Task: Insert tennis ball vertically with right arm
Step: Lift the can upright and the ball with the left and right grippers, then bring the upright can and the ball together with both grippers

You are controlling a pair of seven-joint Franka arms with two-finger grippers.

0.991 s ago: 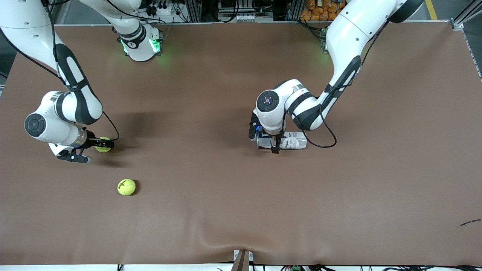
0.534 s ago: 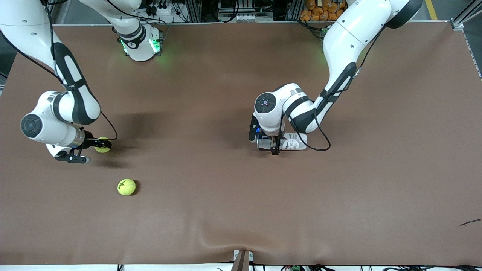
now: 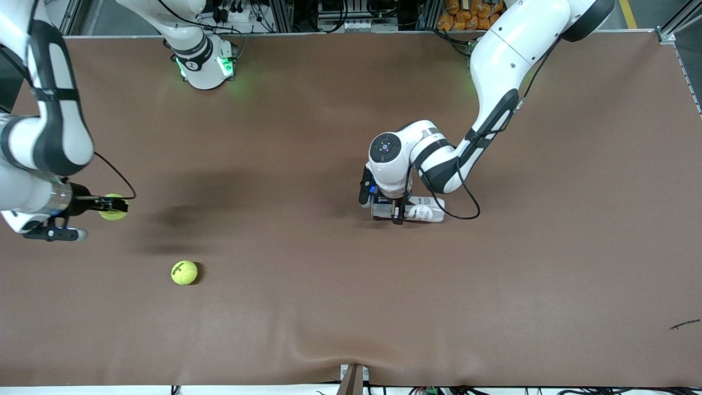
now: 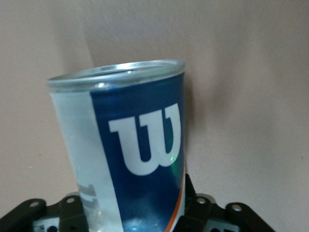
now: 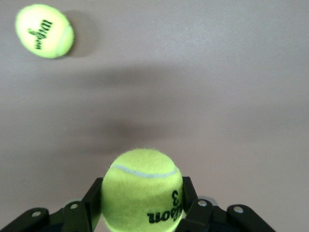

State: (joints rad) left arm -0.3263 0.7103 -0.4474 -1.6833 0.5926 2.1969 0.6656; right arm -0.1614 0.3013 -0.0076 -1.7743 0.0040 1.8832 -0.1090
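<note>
A yellow-green tennis ball [image 3: 113,207] [image 5: 142,191] is clamped in my right gripper [image 3: 109,207] [image 5: 142,195], which is shut on it and held up over the table at the right arm's end. A second tennis ball [image 3: 184,272] [image 5: 44,31] lies loose on the table, nearer the front camera. Mid-table, a clear tennis ball can [image 3: 425,209] [image 4: 130,145] with a blue and white label lies on its side. My left gripper [image 3: 396,211] [image 4: 135,215] reaches down over its end, black fingers pressed against both of its sides. The can's rim [image 4: 116,73] shows.
The brown table cover [image 3: 329,137] has a wrinkle at its near edge by a bracket [image 3: 352,378]. A small dark scrap [image 3: 684,324] lies near the corner at the left arm's end. The right arm's base [image 3: 205,66] stands at the back.
My right gripper has closed on the ball and lifted it, moving toward the right arm's end of the table. My left gripper has closed on the can.
</note>
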